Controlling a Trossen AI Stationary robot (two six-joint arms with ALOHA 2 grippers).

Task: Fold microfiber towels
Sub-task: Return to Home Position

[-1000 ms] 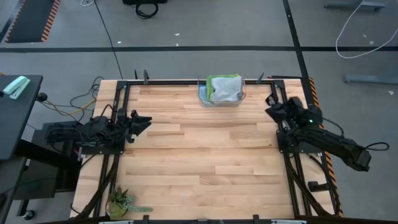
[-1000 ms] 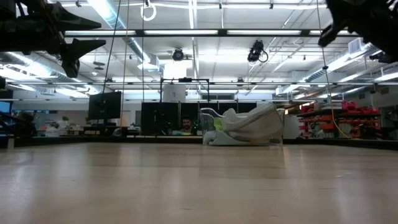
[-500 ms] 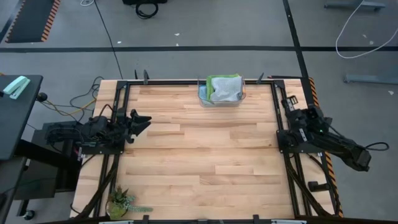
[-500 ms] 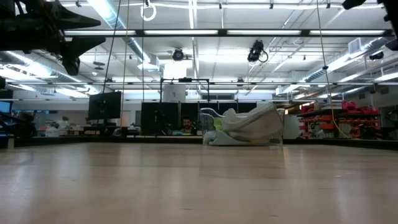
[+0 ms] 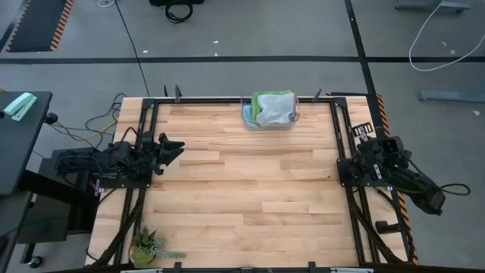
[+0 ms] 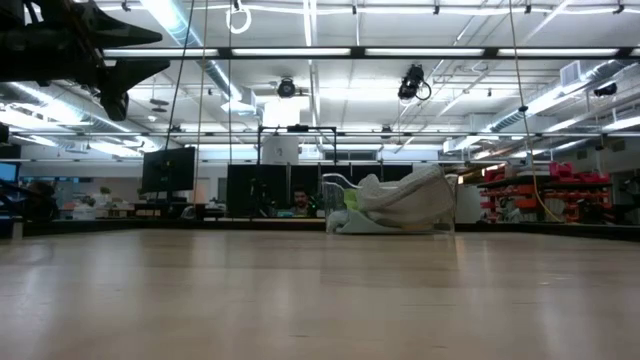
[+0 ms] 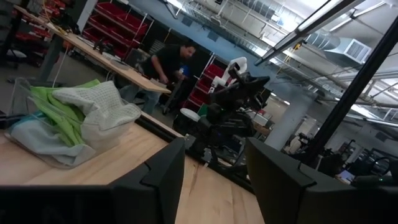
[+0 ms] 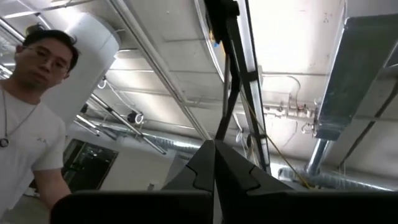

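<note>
Soft, light towels (image 5: 276,108), grey over green and light blue, are lying in the bin (image 5: 246,119) at the counter's (image 5: 250,197) far edge, probably best pinched by corners, while we are holding left hand (image 5: 174,146) spread, right hand (image 8: 214,152) pressed together.

Whole table (image 5: 242,189) seen from high above, straight down; same table looked across from low down, room behind; towels (image 5: 273,108) shared by high, low and left wrist views; right wrist view pointed up at the ceiling (image 8: 286,37)
</note>
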